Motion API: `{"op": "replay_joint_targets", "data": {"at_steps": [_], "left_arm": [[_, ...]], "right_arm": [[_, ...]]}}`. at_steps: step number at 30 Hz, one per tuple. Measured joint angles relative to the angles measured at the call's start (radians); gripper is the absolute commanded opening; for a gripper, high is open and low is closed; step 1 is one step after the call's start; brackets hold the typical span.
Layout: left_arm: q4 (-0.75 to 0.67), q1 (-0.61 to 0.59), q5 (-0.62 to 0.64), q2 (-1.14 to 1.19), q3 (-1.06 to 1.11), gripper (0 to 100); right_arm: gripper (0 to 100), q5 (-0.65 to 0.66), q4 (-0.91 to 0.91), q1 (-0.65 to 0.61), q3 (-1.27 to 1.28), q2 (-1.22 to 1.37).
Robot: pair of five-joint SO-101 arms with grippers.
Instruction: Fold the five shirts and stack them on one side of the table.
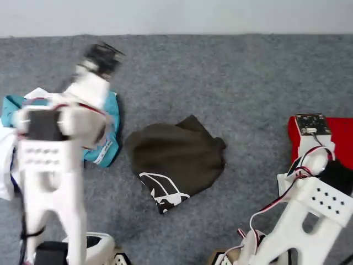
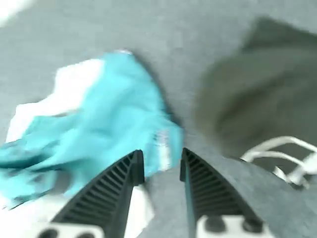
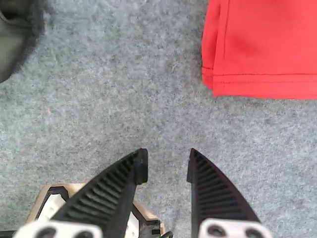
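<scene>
The bench [image 1: 237, 77] is wearing a grey, felt-like covering with a short nap. A dark olive shirt [image 1: 176, 157] is lying crumpled near its middle in a rounded heap, a white graphic showing on the fold at its near edge. Bare grey surface is ringing it on all sides, with the widest open stretch running between it and the red shirt [image 1: 343, 138].

The red shirt is lying flat at the bench's right edge, its corner square and its hem showing a neat stitched line in the right wrist view. The right hand [image 3: 165, 161] is hovering over bare felt near that corner, its black ribbed fingers [image 3: 121, 181] standing a little apart and gripping nothing.

At the left edge a teal shirt [image 2: 116, 124] is bunching in soft folds on top of a white shirt [image 2: 74, 82] (the two are touching and overlapping). The left hand [image 2: 160, 161] is moving well above the teal cloth's edge, its ribbed fingers [image 2: 119, 183] parted by a narrow gap and empty. A strip of bare grey is separating the teal heap from the olive one.
</scene>
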Motion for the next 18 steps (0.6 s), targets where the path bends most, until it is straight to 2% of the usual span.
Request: {"op": "replay_joint_targets", "data": {"at_steps": [2,5,8,16,18], "left_arm": [[-0.083,0.049,0.000,0.034,0.117,20],[-0.270,0.058,0.005,0.110,0.250,26],[-0.416,0.072,0.003,0.210,0.299,26],[-0.589,0.072,0.002,0.528,0.272,26],[-0.626,0.072,0.000,0.608,0.239,23]], "right_arm": [[14.4,0.000,0.000,0.000,0.000,0.000],[14.4,0.000,0.000,0.000,0.000,0.000],[14.4,0.000,0.000,0.000,0.000,0.000],[14.4,0.000,0.000,0.000,0.000,0.000],[14.4,0.000,0.000,0.000,0.000,0.000]]}}
